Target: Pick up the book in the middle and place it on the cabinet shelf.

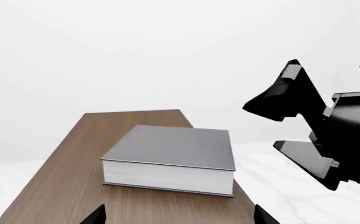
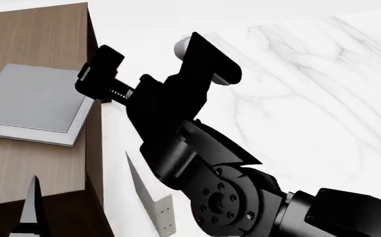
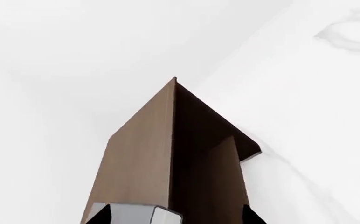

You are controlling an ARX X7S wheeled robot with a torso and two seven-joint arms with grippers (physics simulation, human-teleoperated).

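Nearest to the head camera, the right arm [image 2: 243, 197] fills the lower middle of the view, its black joints rising toward the right gripper [image 2: 144, 69]. That gripper hangs beside the cabinet's edge, over the marble floor [image 2: 309, 89], with its fingers spread apart and nothing between them. The left wrist view confirms this: the two dark fingers [image 1: 292, 93] of the right gripper stand separated, clear of the book.

Next, the left gripper [image 1: 176, 217] shows only as two dark fingertips at the near edge of its own wrist view, set wide apart with bare wood between them; it is released and holds nothing. In the head view, one pale tip of the left gripper [image 2: 32, 207] appears at the lower left, over the cabinet top.

Beyond the left fingertips, the book [image 1: 170, 158] lies flat on the cabinet shelf [image 1: 62, 158], grey cover up, white page edges facing the left wrist camera. It sits ahead of the left gripper's jaws and apart from them, not between them. In the head view, the book [image 2: 36, 101] rests near the cabinet top's right edge, just beside the right gripper but not touching it as far as can be told.

Lower on the floor, an off-white book [image 2: 154, 207] with small spine dots stands apart from the cabinet's side.

Farthest, the right wrist view shows the cabinet's corner [image 3: 174, 140] against white ground.
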